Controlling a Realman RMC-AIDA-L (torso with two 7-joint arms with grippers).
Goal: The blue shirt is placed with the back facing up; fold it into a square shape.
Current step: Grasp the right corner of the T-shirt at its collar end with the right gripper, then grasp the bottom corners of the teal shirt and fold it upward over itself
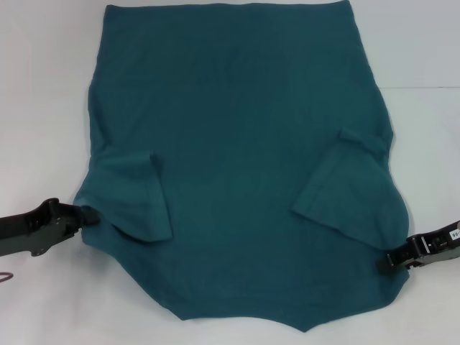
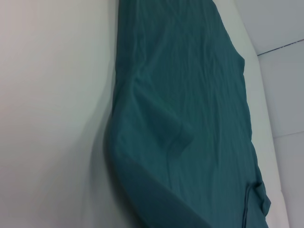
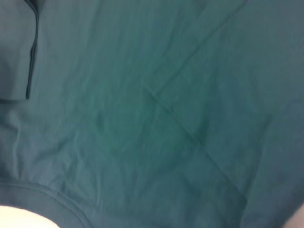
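Observation:
The blue shirt (image 1: 237, 144) lies spread on the white table, plain side up, with both short sleeves folded inward onto the body: one sleeve (image 1: 133, 205) on the left, the other (image 1: 345, 194) on the right. My left gripper (image 1: 88, 215) is at the shirt's left edge beside the folded sleeve, shut on a bunched bit of cloth. At the near right edge my right gripper (image 1: 388, 259) is closing on the shirt's corner, which is rounded. Teal cloth of the shirt (image 2: 190, 118) fills much of the left wrist view. The shirt (image 3: 166, 118) covers nearly all of the right wrist view.
The white table (image 1: 43, 86) extends to the left and right of the shirt. The shirt's near edge comes to a point (image 1: 305, 332) close to the table's front. A small dark object (image 1: 6, 277) shows at the far left edge.

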